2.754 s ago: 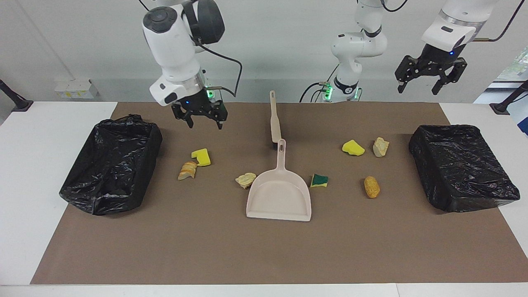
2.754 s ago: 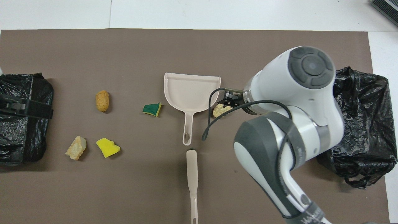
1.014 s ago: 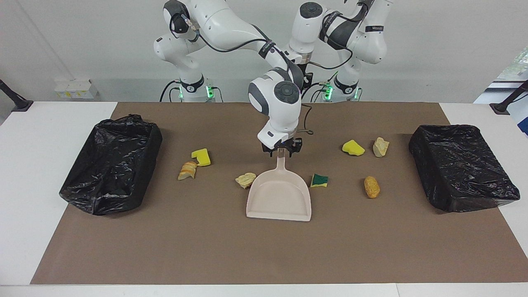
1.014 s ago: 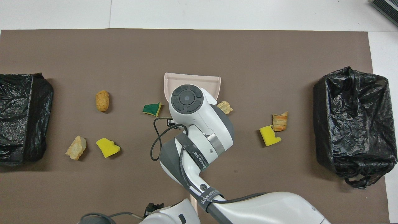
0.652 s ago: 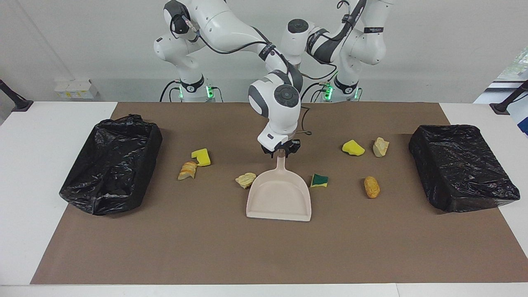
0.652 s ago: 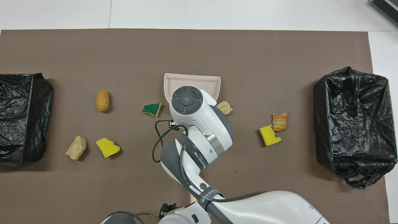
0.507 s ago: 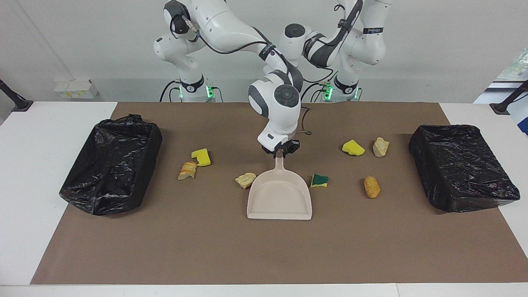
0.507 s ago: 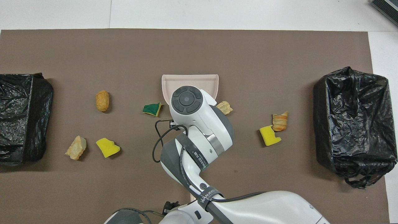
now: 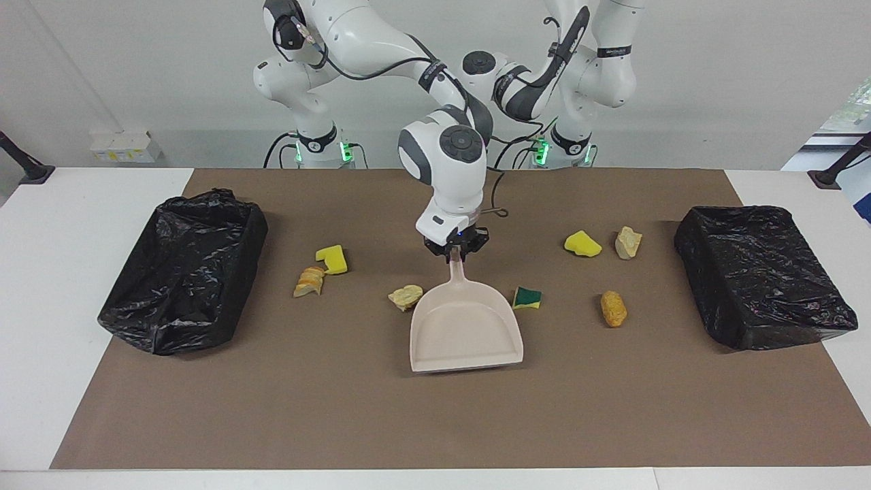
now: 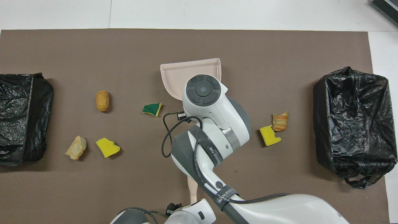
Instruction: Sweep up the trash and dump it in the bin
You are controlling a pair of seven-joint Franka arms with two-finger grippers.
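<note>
1. The scraps [image 9: 405, 297] lie scattered on the counter [image 9: 612, 408] around the dustpan [image 9: 466, 333]; none is in it yet.
2. The right hand [image 9: 454, 253] is clenched on the dustpan handle. Dragging the tilted pan could knock the bread lump beside it away.
3. The left hand [image 10: 174, 207] is over the brush [image 10: 192, 186]; grip cannot be told. A missed grasp stalls sweeping.

In your overhead view the right arm covers the dustpan [image 10: 190, 72] handle, the right hand and the beige lump beside the dustpan. The brush [image 10: 193, 189] shows only as a short strip near the dustpan's handle end; the rest is hidden. The left hand [image 10: 173, 207] is mostly covered at the bottom edge; its fingers cannot be read.
</note>
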